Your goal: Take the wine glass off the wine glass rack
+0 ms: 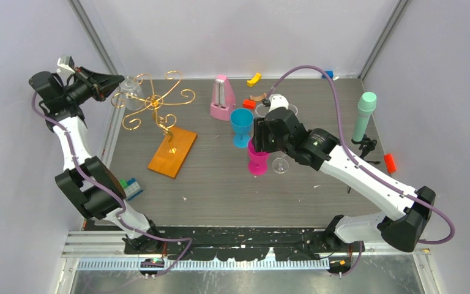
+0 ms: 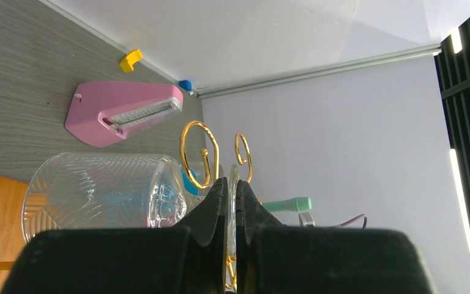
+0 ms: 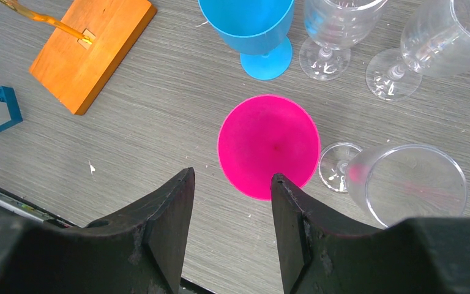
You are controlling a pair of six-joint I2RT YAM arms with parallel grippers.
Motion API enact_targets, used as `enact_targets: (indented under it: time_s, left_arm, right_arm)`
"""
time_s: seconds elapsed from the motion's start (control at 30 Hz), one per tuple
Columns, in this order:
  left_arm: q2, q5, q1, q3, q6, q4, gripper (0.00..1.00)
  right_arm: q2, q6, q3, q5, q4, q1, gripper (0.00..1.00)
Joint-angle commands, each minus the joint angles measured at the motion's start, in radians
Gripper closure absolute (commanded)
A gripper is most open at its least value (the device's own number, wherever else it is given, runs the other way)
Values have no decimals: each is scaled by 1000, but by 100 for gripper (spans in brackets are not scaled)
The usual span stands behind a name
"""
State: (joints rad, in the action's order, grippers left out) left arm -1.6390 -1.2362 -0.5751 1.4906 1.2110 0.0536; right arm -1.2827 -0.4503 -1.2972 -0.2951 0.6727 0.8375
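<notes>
The wine glass rack (image 1: 155, 101) is a gold wire stand with curled arms on an orange-brown base (image 1: 172, 152). A clear wine glass (image 1: 131, 92) hangs upside down at its far-left arm. My left gripper (image 1: 114, 83) is shut on the thin clear foot of this glass. In the left wrist view the gripper (image 2: 231, 182) pinches the foot edge-on, the ribbed bowl (image 2: 92, 190) lies to the left, and gold curls (image 2: 198, 153) sit just beyond. My right gripper (image 1: 261, 144) is open and empty above a pink goblet (image 3: 269, 144); it also shows in the right wrist view (image 3: 231, 177).
A pink metronome (image 1: 223, 98), a blue goblet (image 1: 241, 125) and several clear glasses (image 3: 404, 184) stand mid-table. A mint cylinder (image 1: 363, 116) and a red piece (image 1: 390, 162) are at the right. Toy blocks (image 1: 131, 187) lie near the left arm. Walls enclose three sides.
</notes>
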Motion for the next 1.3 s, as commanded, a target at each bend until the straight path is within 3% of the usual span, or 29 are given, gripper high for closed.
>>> enact_targets:
  time_s: [0.0, 0.87, 1.27]
  left_arm:
    - [71, 20, -30, 7, 28, 26, 100]
    - [-6, 187, -38, 240, 234, 113, 100]
    - [98, 233, -34, 196, 455, 269, 100]
  right_arm:
    - [32, 9, -6, -21, -45, -2, 46]
    - [51, -8, -15, 11, -70, -2, 46]
    - [26, -78, -10, 91, -145, -1, 44]
